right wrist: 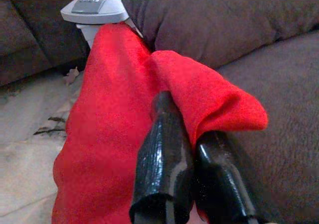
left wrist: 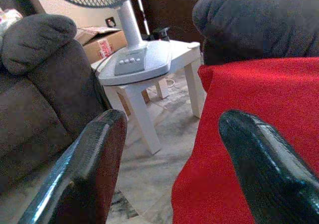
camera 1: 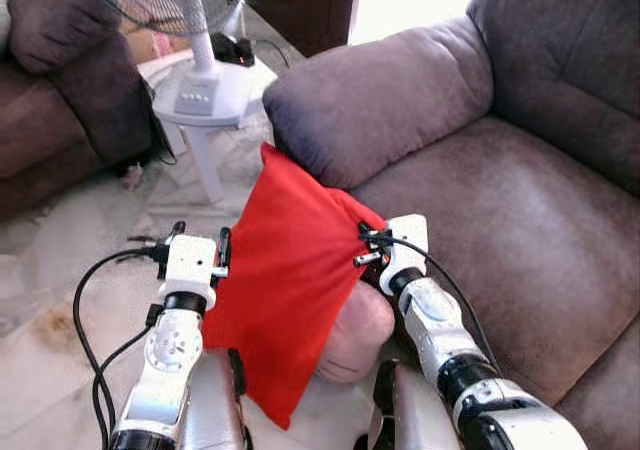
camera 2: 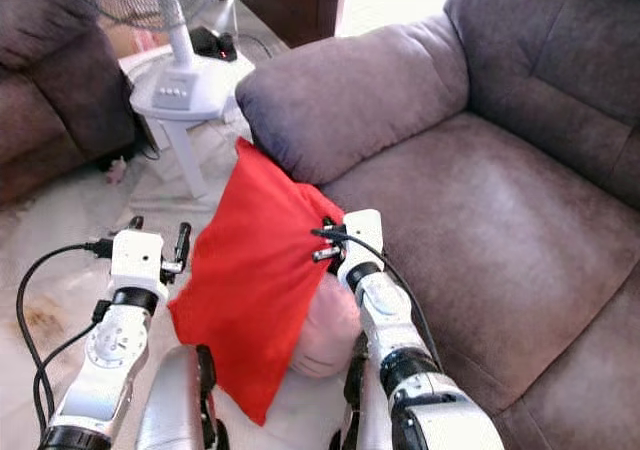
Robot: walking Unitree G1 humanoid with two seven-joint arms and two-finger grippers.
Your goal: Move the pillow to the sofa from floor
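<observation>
Right gripper: fingers closed together, pinching a folded corner of the red pillow; the fabric bunches over the fingertips in the right wrist view. Left gripper: fingers spread apart, just beside the pillow's opposite edge, both fingers clear of the red cloth; nothing clamped. The pillow hangs lifted off the floor between the two arms, its upper corner touching the front of the grey-brown sofa's armrest, its lower end drooping beside a pink cushion-like object below. The sofa seat lies just beside the right arm. A white side table carrying a pedestal fan stands near, beyond the pillow. Judgement: the pillow appears light, soft and limp, sagging from a single corner hold; the plush cover looks grippy rather than slick. A corner pinch serves, though closing the left gripper on the facing edge would steady it.
</observation>
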